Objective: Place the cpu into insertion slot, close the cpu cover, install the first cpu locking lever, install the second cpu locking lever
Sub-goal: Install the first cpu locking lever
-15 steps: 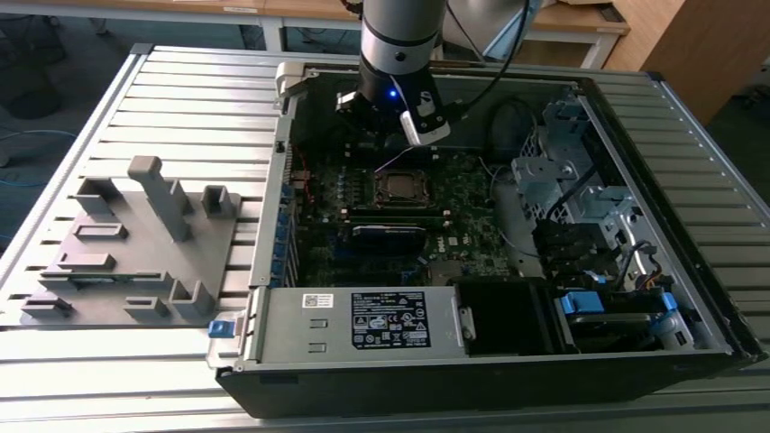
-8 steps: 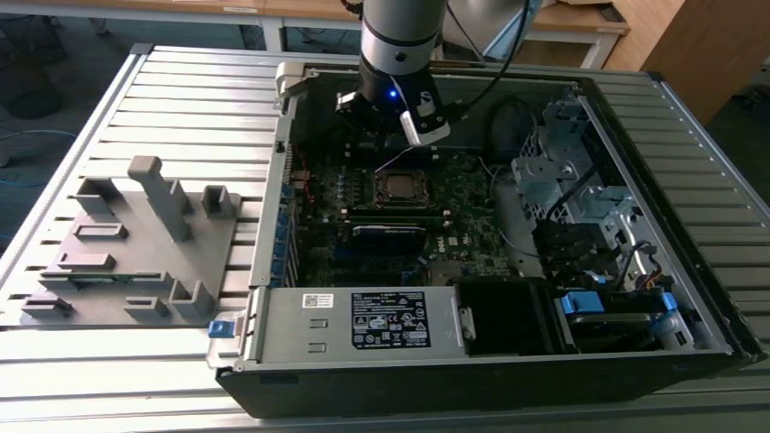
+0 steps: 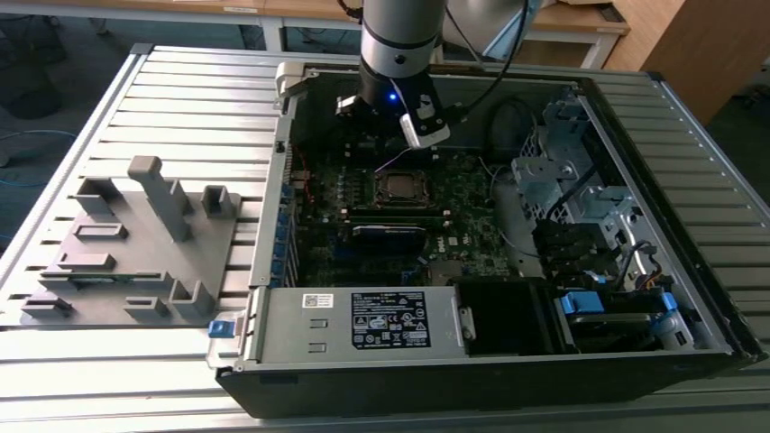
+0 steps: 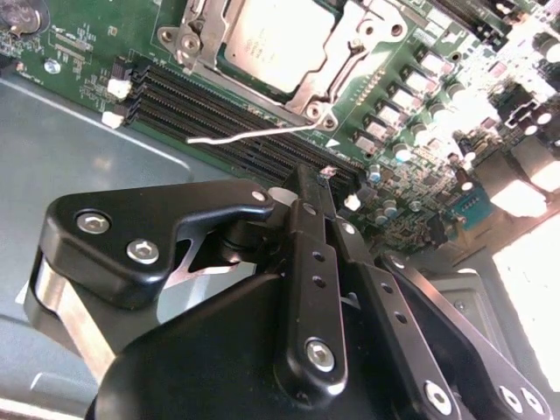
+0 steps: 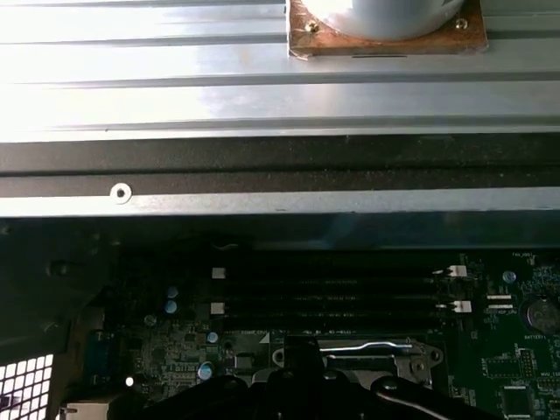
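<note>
I am hanging my hand (image 4: 304, 175) inside the open computer case (image 3: 710, 298), its fingers pressed together and pinching nothing. Its tip is hovering just above the black memory strips (image 4: 227, 105) beside the socket (image 4: 179, 39). The chip (image 4: 280, 39) is sitting flat in that socket, its pale grey face showing through the cut-out of the metal cover (image 4: 262, 90), which is lying shut over its edges. One thin wire lever (image 4: 254, 134) is sticking out free from the socket's corner, reaching across the memory strips near my hand. A second wire lever (image 4: 354, 61) is running along another side of the cover, and I cannot tell whether it is hooked down. In the exterior view the case is lying on a slatted metal table (image 3: 180, 81), and a grey block of holders (image 3: 132, 262) is resting well apart at the exterior view's left.
</note>
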Controlling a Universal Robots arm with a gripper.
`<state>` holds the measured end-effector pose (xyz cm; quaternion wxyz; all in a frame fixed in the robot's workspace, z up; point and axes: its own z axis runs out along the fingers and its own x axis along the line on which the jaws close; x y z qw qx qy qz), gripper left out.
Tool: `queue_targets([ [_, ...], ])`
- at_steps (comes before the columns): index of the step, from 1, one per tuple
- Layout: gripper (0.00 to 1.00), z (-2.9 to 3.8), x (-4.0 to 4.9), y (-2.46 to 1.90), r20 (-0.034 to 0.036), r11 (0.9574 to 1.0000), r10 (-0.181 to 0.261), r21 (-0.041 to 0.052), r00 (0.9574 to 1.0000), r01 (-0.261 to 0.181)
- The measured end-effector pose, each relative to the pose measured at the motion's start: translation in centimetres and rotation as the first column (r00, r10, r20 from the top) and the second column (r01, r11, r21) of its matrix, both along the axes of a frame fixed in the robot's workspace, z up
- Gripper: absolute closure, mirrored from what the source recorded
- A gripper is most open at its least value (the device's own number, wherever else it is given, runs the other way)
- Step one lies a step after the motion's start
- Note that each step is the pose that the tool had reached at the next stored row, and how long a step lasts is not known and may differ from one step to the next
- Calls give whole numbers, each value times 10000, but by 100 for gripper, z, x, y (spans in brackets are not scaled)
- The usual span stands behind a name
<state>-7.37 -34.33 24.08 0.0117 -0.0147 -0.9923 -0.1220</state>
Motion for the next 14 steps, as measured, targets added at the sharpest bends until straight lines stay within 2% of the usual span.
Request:
queue_targets([
  [5,90,-17,0,-1,49,10000,0,-33,10000,0],
  [8,90,-40,-1,-1,90,10000,-1,-6,10000,1],
  [14,90,-70,5,-2,320,10000,-1,27,9995,0],
])
